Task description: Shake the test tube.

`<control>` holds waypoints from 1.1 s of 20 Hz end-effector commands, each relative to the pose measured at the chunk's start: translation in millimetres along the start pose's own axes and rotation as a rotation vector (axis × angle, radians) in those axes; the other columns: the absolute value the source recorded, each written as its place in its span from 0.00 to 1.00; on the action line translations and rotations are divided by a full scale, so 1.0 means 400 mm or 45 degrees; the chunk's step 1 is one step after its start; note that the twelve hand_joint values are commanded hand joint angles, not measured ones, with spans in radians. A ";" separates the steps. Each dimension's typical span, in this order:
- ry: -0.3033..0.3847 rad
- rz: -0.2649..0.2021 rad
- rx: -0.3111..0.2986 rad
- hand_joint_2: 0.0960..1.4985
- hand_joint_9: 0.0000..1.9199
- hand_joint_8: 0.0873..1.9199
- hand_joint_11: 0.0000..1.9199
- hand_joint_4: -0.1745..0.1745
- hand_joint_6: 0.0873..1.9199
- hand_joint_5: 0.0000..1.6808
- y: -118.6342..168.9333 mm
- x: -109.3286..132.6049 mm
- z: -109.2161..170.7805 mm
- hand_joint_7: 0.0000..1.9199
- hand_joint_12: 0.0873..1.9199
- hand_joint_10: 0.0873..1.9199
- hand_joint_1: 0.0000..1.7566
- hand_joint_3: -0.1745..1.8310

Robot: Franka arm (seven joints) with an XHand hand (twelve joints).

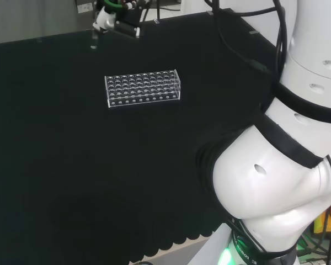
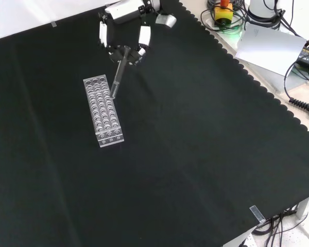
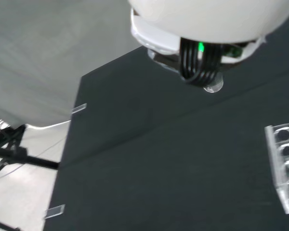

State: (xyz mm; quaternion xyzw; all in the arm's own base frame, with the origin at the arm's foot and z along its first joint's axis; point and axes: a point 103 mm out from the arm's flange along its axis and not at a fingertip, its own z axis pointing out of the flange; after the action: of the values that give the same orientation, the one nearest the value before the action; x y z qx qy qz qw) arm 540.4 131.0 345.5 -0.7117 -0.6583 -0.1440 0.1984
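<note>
Clear glass test tube [image 2: 118,72] hangs tilted from the robot hand [image 2: 124,37], apparently pinched in curled fingers, above the rack [image 2: 103,109] near the surface's far edge in the front view.

A clear plastic rack [image 2: 104,110] with rows of round holes lies on the black cloth [image 2: 185,154] that covers the bench. In the front view it runs lengthwise toward the camera; in the head view [image 1: 143,88] it lies crosswise. One end of the rack [image 3: 285,166] appears in the wrist view. In the front view, well to the right of the rack and beyond the cloth's scalloped edge, lies a grey sheet [image 2: 270,46]; above that a yellow box with a red button [image 2: 223,12] sits among dark cables, well apart from the rack. A small clear clip [image 2: 256,213] holds the cloth's near edge, far below and right of the rack.
</note>
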 end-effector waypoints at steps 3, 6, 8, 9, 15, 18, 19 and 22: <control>-0.142 0.263 -0.112 0.32 0.67 0.29 0.57 0.00 0.28 0.78 -0.033 -0.301 -0.149 0.74 0.52 0.29 0.82 0.47; -0.195 0.371 -0.157 0.32 0.67 0.29 0.57 0.00 0.28 0.78 -0.053 -0.412 -0.212 0.74 0.52 0.29 0.82 0.47; -0.234 0.441 -0.189 0.32 0.67 0.29 0.57 0.00 0.28 0.78 -0.069 -0.477 -0.254 0.74 0.52 0.29 0.82 0.47; -0.253 0.470 -0.203 0.32 0.67 0.29 0.57 0.00 0.28 0.78 -0.077 -0.504 -0.272 0.74 0.52 0.29 0.82 0.47; -0.316 0.576 -0.249 0.32 0.67 0.29 0.57 0.00 0.28 0.78 -0.101 -0.587 -0.334 0.74 0.52 0.29 0.82 0.47; -0.309 0.553 -0.236 0.32 0.67 0.29 0.57 0.00 0.28 0.78 -0.098 -0.571 -0.321 0.74 0.52 0.29 0.82 0.47; -0.304 0.534 -0.227 0.32 0.67 0.29 0.57 0.00 0.28 0.78 -0.094 -0.555 -0.309 0.74 0.52 0.29 0.82 0.47; -0.277 0.471 -0.200 0.32 0.67 0.29 0.57 0.00 0.28 0.78 -0.078 -0.498 -0.268 0.74 0.52 0.29 0.82 0.47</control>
State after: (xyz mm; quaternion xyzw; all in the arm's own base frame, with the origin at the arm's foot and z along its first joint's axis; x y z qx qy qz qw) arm 489.6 -129.4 353.9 -0.8637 -0.4932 -0.0687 0.0778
